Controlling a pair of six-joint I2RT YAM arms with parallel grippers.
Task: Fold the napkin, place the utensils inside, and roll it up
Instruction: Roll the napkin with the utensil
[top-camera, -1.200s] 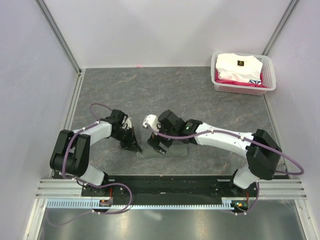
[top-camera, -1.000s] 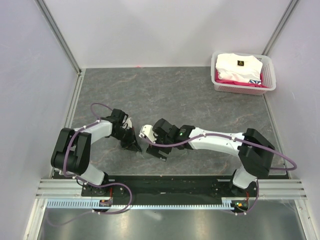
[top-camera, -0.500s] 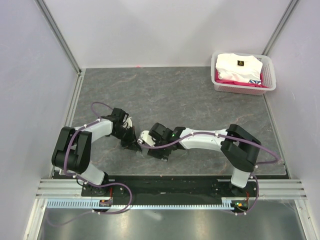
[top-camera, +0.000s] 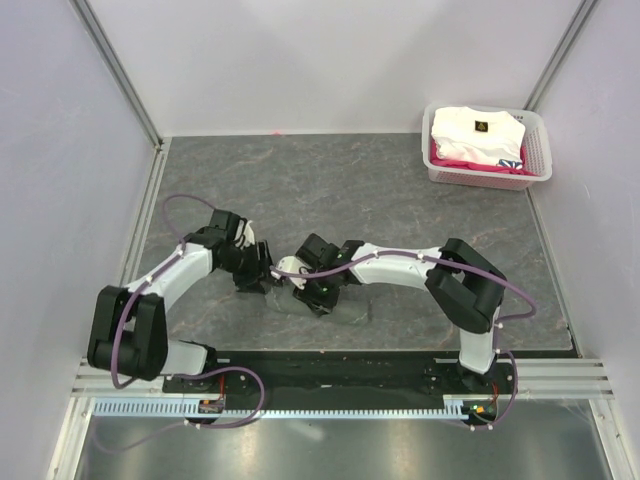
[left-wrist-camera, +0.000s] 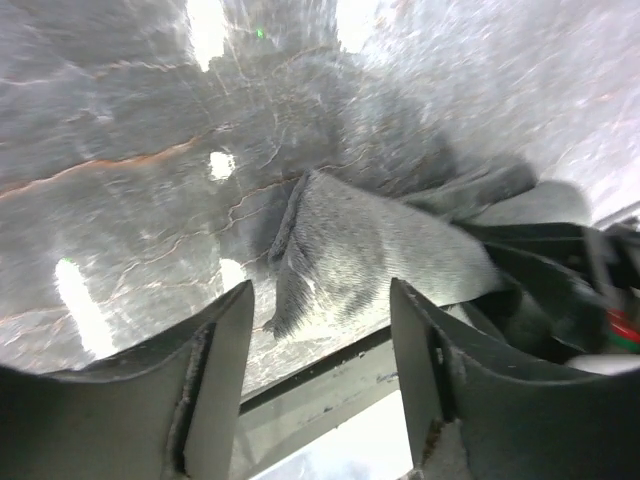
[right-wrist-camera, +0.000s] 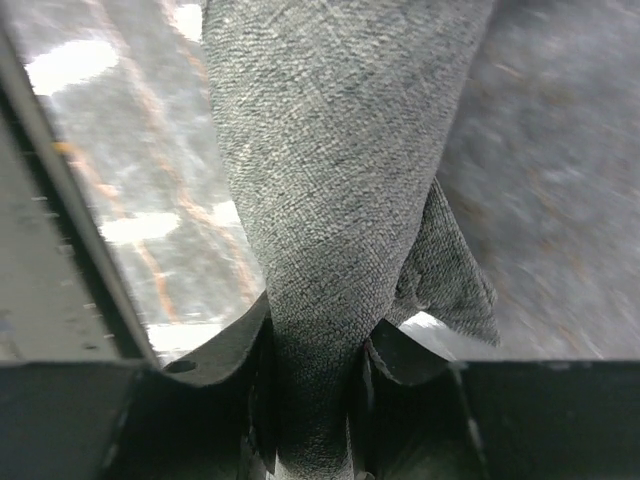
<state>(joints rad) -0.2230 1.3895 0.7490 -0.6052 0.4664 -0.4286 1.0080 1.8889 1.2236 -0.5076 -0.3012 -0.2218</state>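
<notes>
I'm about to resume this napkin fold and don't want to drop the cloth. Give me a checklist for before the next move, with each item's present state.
1. Right end effector grips the napkin: ok, the cloth is pinched between its fingers.
2. Left end effector free of the cloth: ok, jaws open, the cloth edge is unclamped.
3. Napkin lying flat: not ok, it is bunched into a ridge.
4. Spoon located: cannot tell, no view shows it.
5. Room between the arms: not ok, the two end effectors are crowded together.
6. Basket out of the way: ok, it sits at the far right corner.
</notes>
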